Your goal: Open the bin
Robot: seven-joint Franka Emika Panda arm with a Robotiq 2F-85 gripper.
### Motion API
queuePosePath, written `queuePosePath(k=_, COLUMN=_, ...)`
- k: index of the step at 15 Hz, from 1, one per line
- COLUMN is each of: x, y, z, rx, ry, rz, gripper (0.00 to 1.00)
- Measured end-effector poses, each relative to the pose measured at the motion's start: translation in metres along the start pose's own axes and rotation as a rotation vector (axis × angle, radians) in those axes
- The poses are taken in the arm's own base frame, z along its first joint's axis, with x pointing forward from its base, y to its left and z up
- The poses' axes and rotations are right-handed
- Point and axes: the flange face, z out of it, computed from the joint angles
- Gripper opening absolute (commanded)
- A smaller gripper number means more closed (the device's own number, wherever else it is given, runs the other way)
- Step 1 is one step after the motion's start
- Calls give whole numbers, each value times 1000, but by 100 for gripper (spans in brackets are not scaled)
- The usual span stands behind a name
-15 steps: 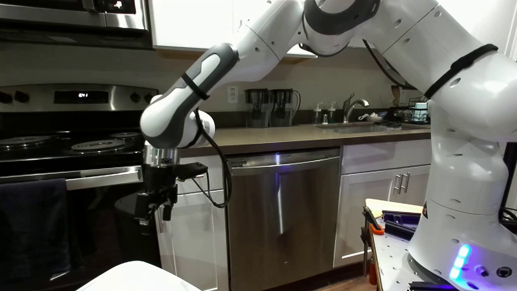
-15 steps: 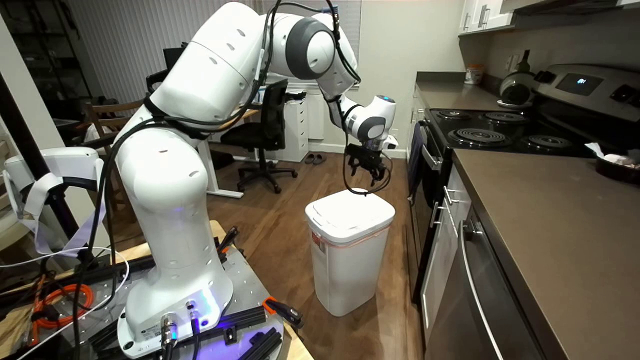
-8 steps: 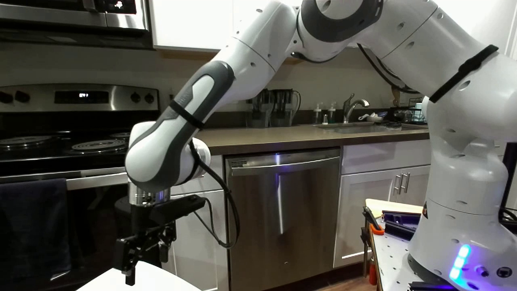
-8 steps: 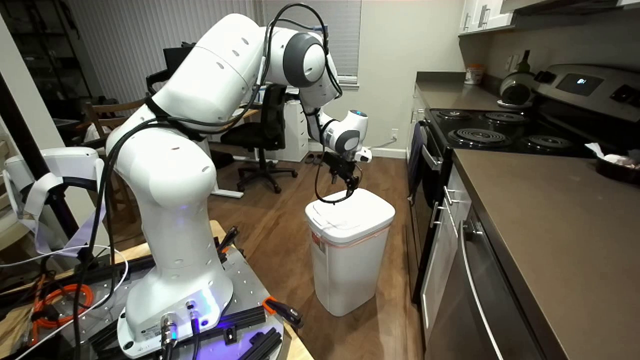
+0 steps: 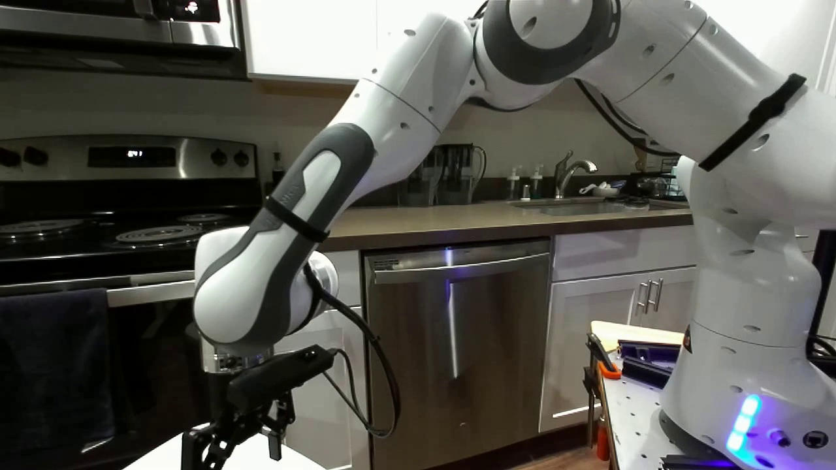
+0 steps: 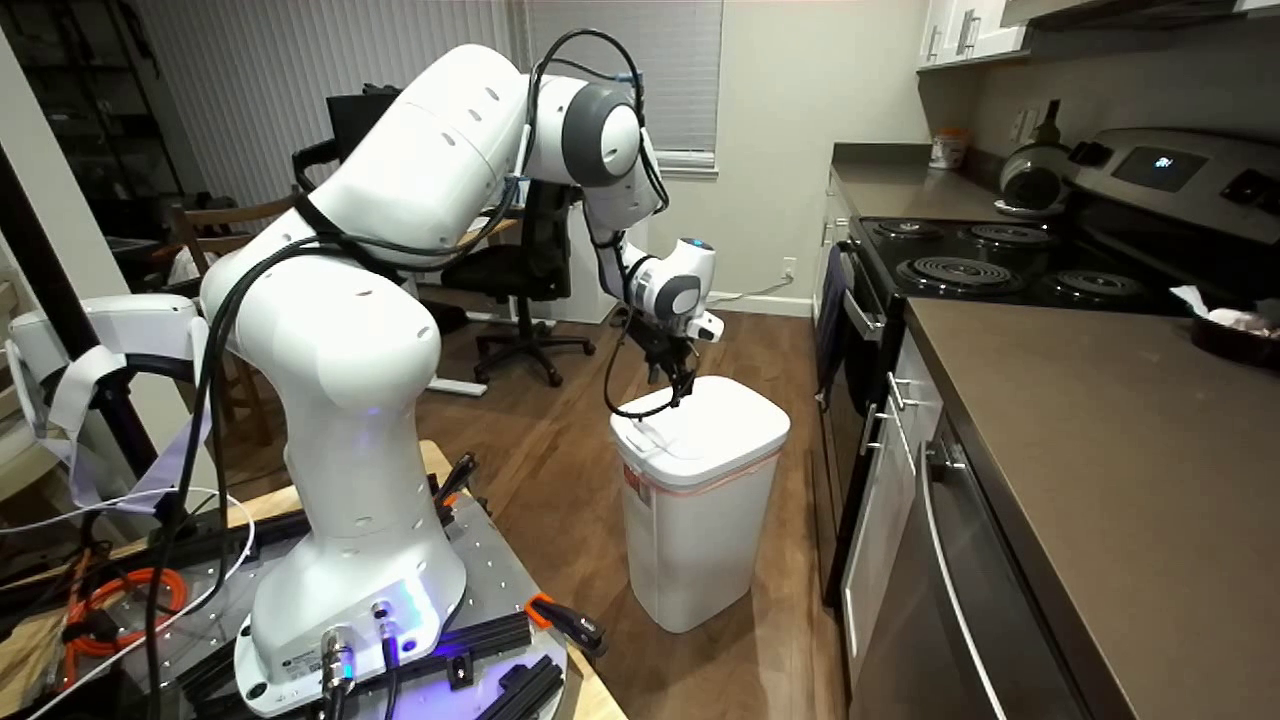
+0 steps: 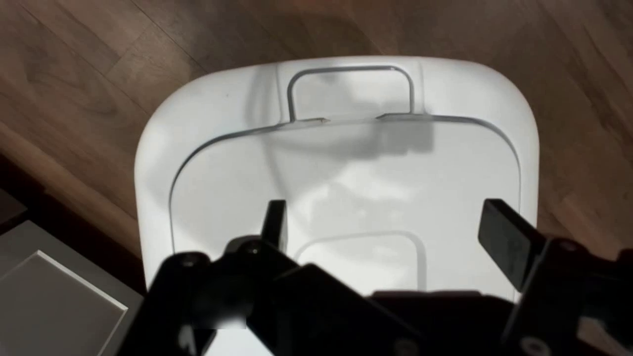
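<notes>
Plainly, we have the white bin (image 6: 695, 545) upright on the wooden floor (image 6: 545, 480), its smooth lid (image 6: 715, 425) down. We notice rounded corners, a thin grey seam tracing the inner panel (image 7: 341, 183), a small tab (image 7: 351, 94) at one edge and a reddish line under the rim. Over the lid we see the gripper (image 7: 388, 225), its fingers (image 7: 504, 242) spread wide and holding nothing. Farther out, we find the oven (image 5: 163, 365) to one side and the robot's bench (image 6: 490, 570) to another.

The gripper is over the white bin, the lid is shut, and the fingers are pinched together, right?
Not quite: the fingers are spread apart, as the wrist view shows. The gripper is indeed over the white bin, and the lid is shut.
</notes>
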Motion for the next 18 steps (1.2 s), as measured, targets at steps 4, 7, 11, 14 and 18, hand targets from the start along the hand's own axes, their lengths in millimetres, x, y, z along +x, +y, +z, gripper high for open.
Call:
queuePosePath(k=4, x=1, y=1, z=26, rx=-6, ry=-14, rz=16, gripper=81)
queuePosePath(k=7, x=-2, y=-2, z=46, rx=-9, ry=-14, rz=13, gripper=63)
queuePosePath(k=11, x=-12, y=-12, z=64, rx=-17, ry=-11, rz=19, gripper=38)
queuePosePath(k=14, x=-18, y=-21, z=70, rx=-25, ry=-11, rz=35, gripper=17)
queuePosePath(k=18, x=-25, y=-28, z=76, rx=-31, ry=-15, rz=52, gripper=2)
